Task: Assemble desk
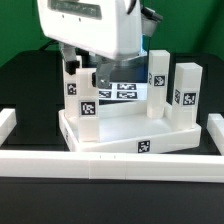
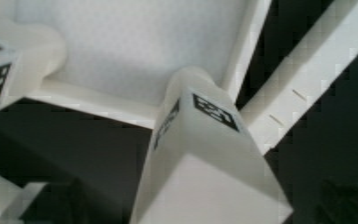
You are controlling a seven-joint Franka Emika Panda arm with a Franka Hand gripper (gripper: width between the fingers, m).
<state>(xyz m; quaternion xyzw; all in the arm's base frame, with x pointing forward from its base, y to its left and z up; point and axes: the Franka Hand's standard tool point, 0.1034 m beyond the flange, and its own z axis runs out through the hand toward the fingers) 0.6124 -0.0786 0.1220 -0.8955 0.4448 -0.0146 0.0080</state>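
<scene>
Table: black surface (image 1: 25, 80) under everything.
Border rail: long white rail (image 1: 100, 160) in front of the desk top, nearest the exterior camera, with short white side pieces at either end.
Desk top: wide shallow white tray (image 1: 115, 130), lying flat just behind the border rail; a square tag shows on its front wall.
In the desk top: four white square-bar legs stand upright at its corners: one front leg (image 1: 84, 95) on the exterior view's left, a second (image 1: 71, 75) just behind it, one front leg (image 1: 186, 92) on the exterior view's right, another (image 1: 159, 70) behind that. Each bears black-and-white tags.
Marker board: flat white sheet of tags (image 1: 122, 92) seen past the desk top's middle, between the legs.
Gripper: (image 1: 85, 60) above the left rear corner of the desk top, fingers visible below the arm's body; jaws spread wide, holding nothing.
Wrist view only: a tagged leg (image 2: 202, 150) seen end-on from above, rising from the tray's corner; the tray wall (image 2: 256, 50) runs away beside it.
</scene>
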